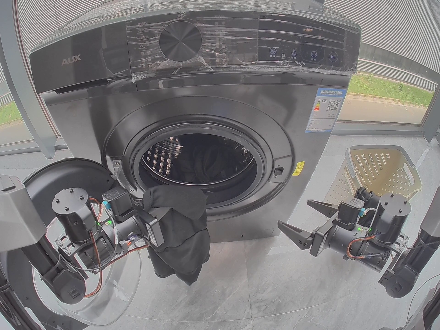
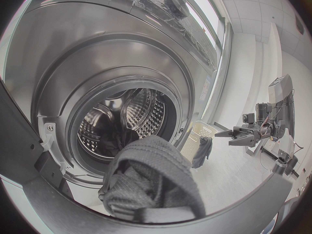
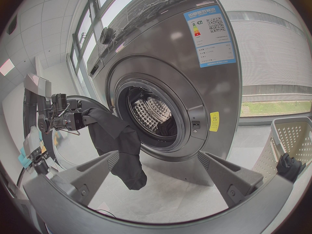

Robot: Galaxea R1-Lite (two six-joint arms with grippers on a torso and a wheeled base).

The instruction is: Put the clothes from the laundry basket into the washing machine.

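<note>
At the lower left of your head view, the left gripper (image 1: 156, 223) is clamped on a black garment (image 1: 181, 234), which hangs just below the open mouth of the washing machine (image 1: 197, 97). More dark clothes (image 1: 201, 161) lie in the drum at centre. At lower right, your right gripper (image 1: 294, 213) has its fingers spread wide, holding nothing. Just above it sits the laundry basket (image 1: 380, 170), with a dark cloth (image 3: 289, 166) over its rim.

Pale grey floor tiles (image 1: 256, 289) with thin joints cover the ground. Behind, a window (image 1: 412, 111) looks out on a strip of grass (image 1: 389, 90) and a ribbed grey facade (image 1: 394, 24) (a slanted metal post (image 1: 23, 83) stands at the left). White ceiling panels (image 3: 48, 13) run overhead.
</note>
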